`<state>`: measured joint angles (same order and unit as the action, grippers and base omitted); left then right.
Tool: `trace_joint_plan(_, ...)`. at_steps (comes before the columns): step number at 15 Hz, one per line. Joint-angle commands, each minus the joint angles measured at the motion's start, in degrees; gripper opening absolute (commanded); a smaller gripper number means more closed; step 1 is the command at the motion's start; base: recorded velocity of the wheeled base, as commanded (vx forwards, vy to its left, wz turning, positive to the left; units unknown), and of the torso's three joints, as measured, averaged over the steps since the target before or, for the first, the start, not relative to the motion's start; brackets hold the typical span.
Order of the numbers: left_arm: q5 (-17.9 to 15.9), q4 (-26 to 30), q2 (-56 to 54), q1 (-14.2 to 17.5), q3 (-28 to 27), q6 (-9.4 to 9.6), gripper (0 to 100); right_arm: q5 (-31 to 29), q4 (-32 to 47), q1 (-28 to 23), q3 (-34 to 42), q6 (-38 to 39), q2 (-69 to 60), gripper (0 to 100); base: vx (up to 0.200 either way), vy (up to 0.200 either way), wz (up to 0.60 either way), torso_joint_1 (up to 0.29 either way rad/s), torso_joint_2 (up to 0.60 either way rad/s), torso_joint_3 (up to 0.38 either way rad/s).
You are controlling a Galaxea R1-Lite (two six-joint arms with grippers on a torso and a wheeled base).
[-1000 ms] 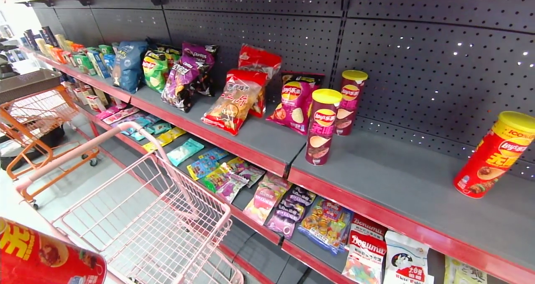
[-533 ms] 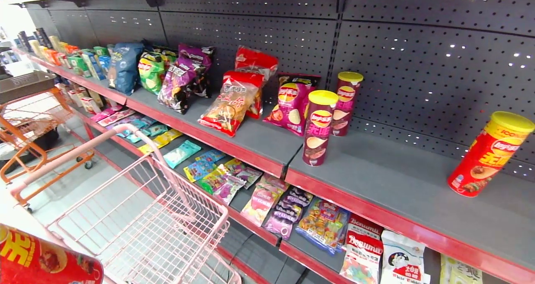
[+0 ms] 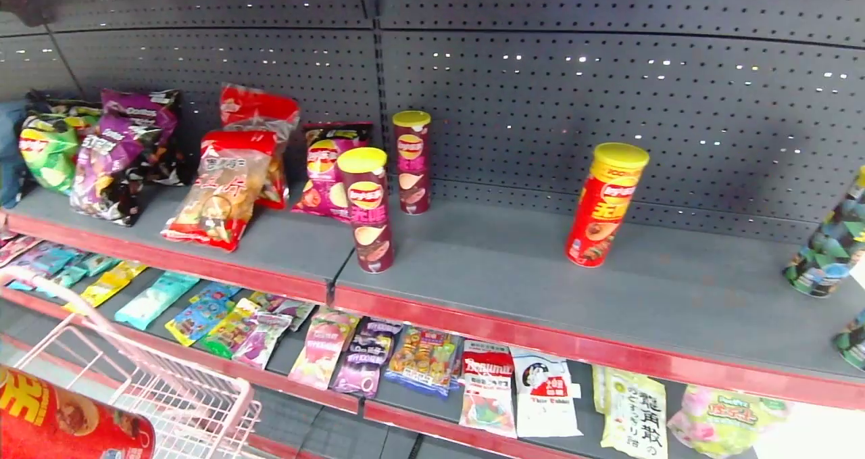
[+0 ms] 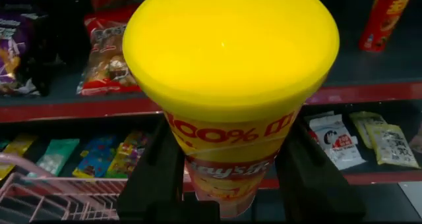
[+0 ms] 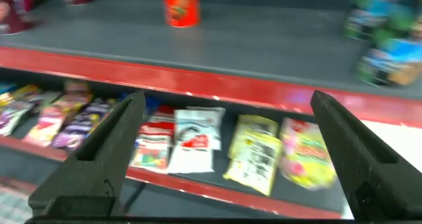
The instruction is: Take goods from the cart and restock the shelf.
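Lower left of the head view: a red chip can [image 3: 67, 418] is clamped in the left gripper's [image 4: 231, 184] jaws beside the pink cart [image 3: 169, 405]. It is best kept upright and set on the bare shelf [image 3: 486, 270] by the matching red can [image 3: 605, 205], centre-right; the right gripper's [image 5: 224, 151] jaws are spread, empty.

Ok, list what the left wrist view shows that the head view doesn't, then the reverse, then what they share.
Left wrist adds: the yellow lid of the held can, and the left gripper clamped on it. Head adds: two maroon cans and the patterned cans at the right end of the shelf. Shared: the held can, the red can standing on the shelf, the red bag, the cart.
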<state>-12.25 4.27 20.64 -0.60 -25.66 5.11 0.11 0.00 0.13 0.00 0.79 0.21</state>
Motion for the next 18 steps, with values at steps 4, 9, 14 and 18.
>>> trace_joint_plan(4, -0.05, 0.22, 0.02, -0.02, 0.09, -0.01, 0, 0.07, 0.00, 0.04, 0.00, -0.09, -0.03, 100, 0.000, 0.000, -0.60, 0.002, 0.00, 0.004)
trace_joint_plan(9, -0.05, 1.80, -3.76, -0.02, 1.49, -0.10, 0, 0.15, 0.00, 0.04, 0.00, -0.35, -0.03, 100, 0.000, 0.000, 0.00, 0.000, 0.00, 0.000)
trace_joint_plan(14, 0.12, 7.16, -10.44, -0.02, 4.74, -0.80, 0, 0.94, 0.00, 0.04, -0.09, -2.02, -0.12, 100, 0.000, 0.000, 0.00, 0.000, 0.00, 0.000)
trace_joint_plan(18, -0.40, 7.07, -7.81, -0.37, 4.04, -0.80, 0, 6.39, -0.09, 2.33, -30.85, -0.53, 31.26, 100, 0.000, 0.000, 0.00, 0.000, 0.00, 0.000)
